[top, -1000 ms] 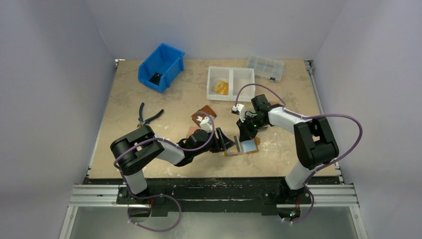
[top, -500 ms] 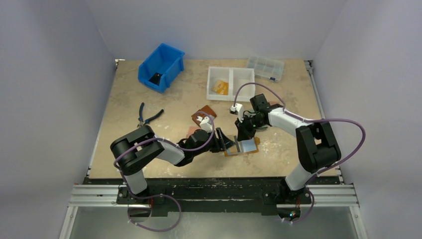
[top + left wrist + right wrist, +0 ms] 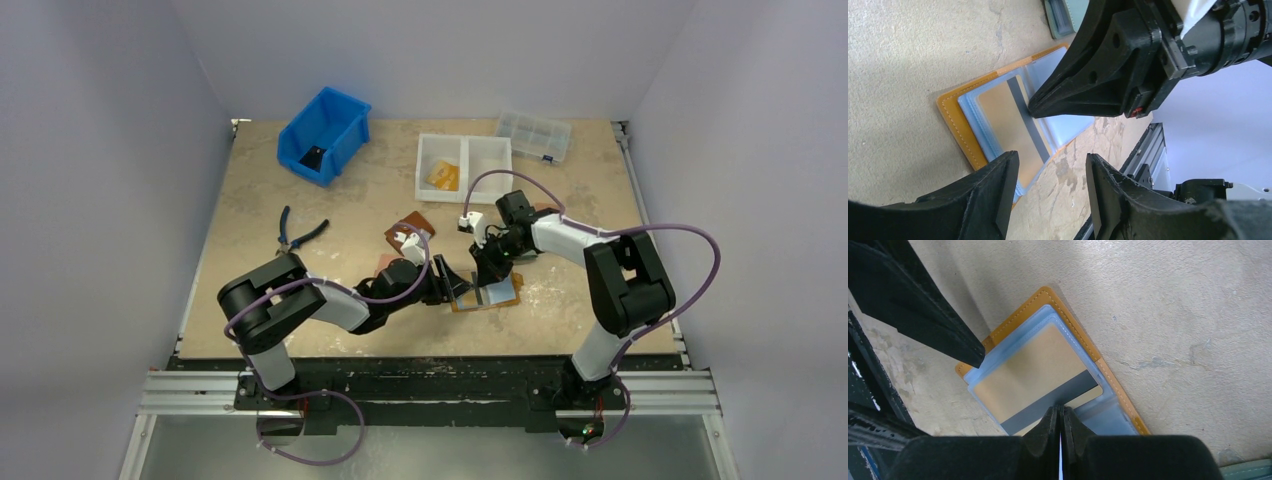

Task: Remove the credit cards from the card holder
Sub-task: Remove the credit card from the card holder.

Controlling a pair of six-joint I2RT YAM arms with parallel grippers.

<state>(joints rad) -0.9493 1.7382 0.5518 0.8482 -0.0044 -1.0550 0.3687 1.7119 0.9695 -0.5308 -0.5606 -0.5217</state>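
Hovering nearest: left tool [image 3: 1050, 162], jaws parted, holding nothing, over the holder's corner. Next: card holder [image 3: 1108, 375], lying open and flat on the table [image 3: 1173, 315], clear sleeves [image 3: 1103, 412] upward. Within the uppermost: credit card [image 3: 1033, 375], tan with grey stripe (thin, stiff, light, likely slick against plastic); best pinched at the sleeve's mouth. Farthest: right tool [image 3: 1060, 410], clenched, tips at that stripe; whether it pinches the card is unclear.

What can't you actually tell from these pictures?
- How many credit cards the card holder holds: wrist views, the top one covers any beneath.
- Whether the right fingers pinch it or just press: right wrist view, their tips hide the contact.
- The dark item in the blue bin: top view, too small.
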